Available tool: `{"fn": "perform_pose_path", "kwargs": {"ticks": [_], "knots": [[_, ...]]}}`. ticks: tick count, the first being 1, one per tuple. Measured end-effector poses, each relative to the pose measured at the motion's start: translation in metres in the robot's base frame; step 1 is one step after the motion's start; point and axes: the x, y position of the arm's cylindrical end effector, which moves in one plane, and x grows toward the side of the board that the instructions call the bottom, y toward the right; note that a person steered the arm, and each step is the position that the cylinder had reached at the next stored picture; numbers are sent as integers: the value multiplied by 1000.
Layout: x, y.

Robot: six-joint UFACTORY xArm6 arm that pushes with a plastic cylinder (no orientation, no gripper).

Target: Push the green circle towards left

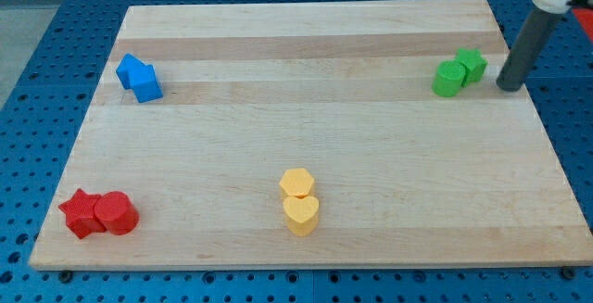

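Red blocks [99, 214], a blue pair [139, 78] and yellow blocks [299, 201] lie far left of my tip [509, 87]. The green circle [449, 79] sits just left of it, touching a green star [471, 65]. The bare rod holds nothing.

One raised, oblique view down over the whole wooden board [306, 136].

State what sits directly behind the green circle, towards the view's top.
A second green block touches the green circle behind it, its lower part hidden. My tip stands apart, to the view's right.
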Motion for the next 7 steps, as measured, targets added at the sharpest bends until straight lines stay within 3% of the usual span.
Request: {"fn": "perform_pose_path", "kwargs": {"ticks": [2,7], "knots": [[-14,-27],[-17,-29]]}}
